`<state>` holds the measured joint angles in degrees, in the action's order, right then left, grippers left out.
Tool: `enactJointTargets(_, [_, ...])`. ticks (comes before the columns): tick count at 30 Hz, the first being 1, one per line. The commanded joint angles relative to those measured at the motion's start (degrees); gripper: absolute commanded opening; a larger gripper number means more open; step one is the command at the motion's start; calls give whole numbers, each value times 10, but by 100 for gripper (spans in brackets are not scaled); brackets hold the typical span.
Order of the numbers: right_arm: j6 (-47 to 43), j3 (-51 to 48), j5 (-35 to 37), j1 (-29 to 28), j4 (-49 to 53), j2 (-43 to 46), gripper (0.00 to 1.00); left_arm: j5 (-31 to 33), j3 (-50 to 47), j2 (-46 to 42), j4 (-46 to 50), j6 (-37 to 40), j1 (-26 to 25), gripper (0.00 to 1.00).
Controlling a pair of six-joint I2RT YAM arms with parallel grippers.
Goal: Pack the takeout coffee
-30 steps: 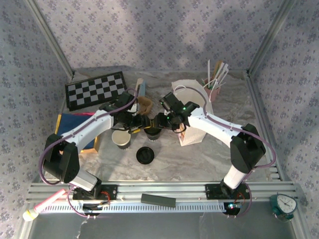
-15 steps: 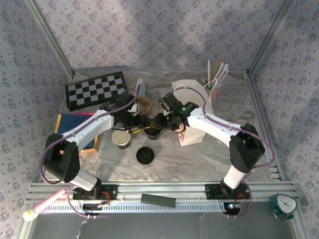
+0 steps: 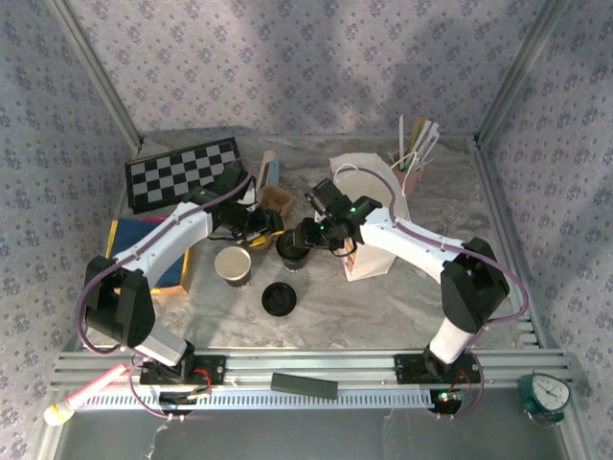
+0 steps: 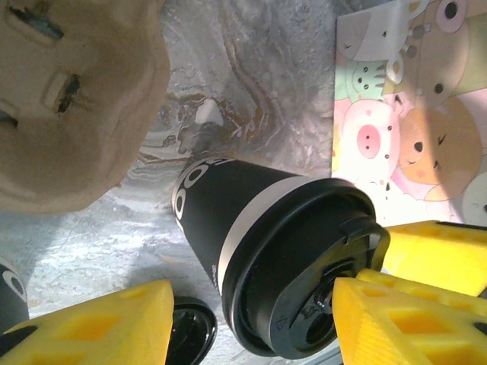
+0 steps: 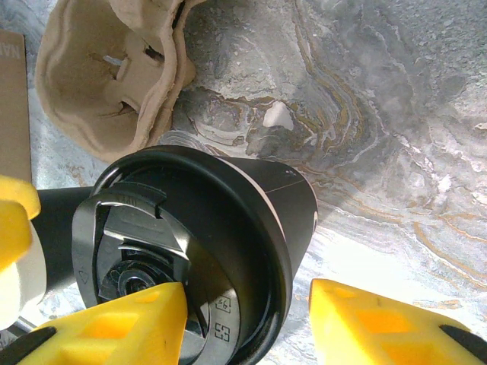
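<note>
Takeout coffee (image 3: 293, 251) stands upright on bench (image 3: 383, 307), just under right claw (image 5: 243, 293): jaws approx half-open over lid's edge, gap one side, no grip. Left claw (image 4: 251, 293) open too, alongside.

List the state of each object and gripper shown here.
Takeout coffee: upright, lid on.
Lidless cup: upright, no lid.
Loose lid: flat on table.
Paper bag: standing upright.
Pulp cup carrier: visible pocket empty.
Left gripper: open.
Right gripper: open over the edge of the coffee's lid.

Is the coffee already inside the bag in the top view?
No, the coffee stands on the table, outside the bag.
</note>
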<state>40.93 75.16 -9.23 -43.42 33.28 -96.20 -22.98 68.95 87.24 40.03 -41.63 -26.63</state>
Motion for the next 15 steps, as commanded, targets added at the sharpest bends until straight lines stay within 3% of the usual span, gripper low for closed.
enactJointTargets(1, [-14,-11,18,-6,59,-20,47,-38,13,14,-26,-5,-2,55])
enactJointTargets(8, [-15,-6,17,-5,61,-21,47,-32,5,28,-21,8,-15,51])
enactJointTargets(15, [-15,-5,17,-5,62,-20,47,23,-17,40,24,17,-16,50])
